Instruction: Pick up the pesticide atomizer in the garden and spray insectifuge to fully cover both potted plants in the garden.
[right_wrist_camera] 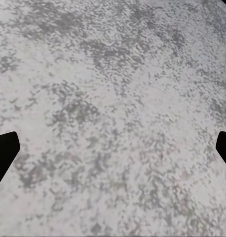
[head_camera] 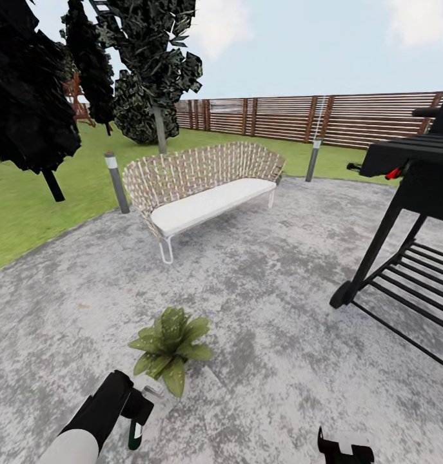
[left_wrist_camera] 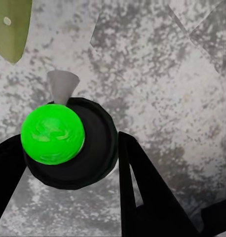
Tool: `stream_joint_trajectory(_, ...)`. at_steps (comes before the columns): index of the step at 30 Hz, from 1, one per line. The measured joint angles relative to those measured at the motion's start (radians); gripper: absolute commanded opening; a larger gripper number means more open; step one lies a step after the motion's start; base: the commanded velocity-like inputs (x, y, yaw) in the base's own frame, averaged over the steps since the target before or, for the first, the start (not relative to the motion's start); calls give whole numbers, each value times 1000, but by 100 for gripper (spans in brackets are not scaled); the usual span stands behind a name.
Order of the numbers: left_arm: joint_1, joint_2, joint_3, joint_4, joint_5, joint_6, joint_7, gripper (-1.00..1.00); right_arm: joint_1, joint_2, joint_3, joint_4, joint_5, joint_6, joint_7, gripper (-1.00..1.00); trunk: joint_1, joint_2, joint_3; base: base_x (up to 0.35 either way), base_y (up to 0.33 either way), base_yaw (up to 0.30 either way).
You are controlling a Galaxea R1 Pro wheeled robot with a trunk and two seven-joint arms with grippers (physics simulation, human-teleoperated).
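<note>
I have the pesticide atomizer [left_wrist_camera: 68,143] clamped in my left hand [head_camera: 136,412], nozzle just beside the potted plant [head_camera: 171,347]; spraying is in hand. My right hand [right_wrist_camera: 113,148] hangs with fingers apart over the patio [head_camera: 279,270]. Next, I judge, aim the nozzle onto the leaves.

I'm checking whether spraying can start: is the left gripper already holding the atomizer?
Yes: in the left wrist view the left gripper has its dark fingers closed on either side of the pesticide atomizer.
</note>
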Motion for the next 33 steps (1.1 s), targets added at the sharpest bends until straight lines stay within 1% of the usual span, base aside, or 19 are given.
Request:
stream_joint_trajectory(3,0,0,0,0,1,0,0,-100,0,2,0,0,-1,0,0,100,0,0,0,13,-13,180)
stream_joint_trajectory(13,0,0,0,-3,2,1,-1,-100,0,2,0,0,0,0,0,100,0,0,0,1,-4,272)
stream_joint_trajectory(18,0,-9,0,-4,2,0,0,-100,0,2,0,0,0,0,0,100,0,0,0,0,-227,266)
stream_joint_trajectory(20,0,-11,0,-4,2,0,0,-100,0,2,0,0,0,0,0,100,0,0,0,0,-268,102)
stream_joint_trajectory(26,0,-12,1,-4,2,-1,0,-100,0,2,0,0,0,0,0,100,0,0,0,-23,-269,36)
stream_joint_trajectory(30,0,-12,1,-4,2,0,-1,-100,0,2,0,0,0,0,0,100,0,0,0,-26,-193,229)
stream_joint_trajectory(33,0,-12,2,-4,2,0,-1,-100,0,2,0,0,0,0,0,100,0,0,0,-3,-49,272)
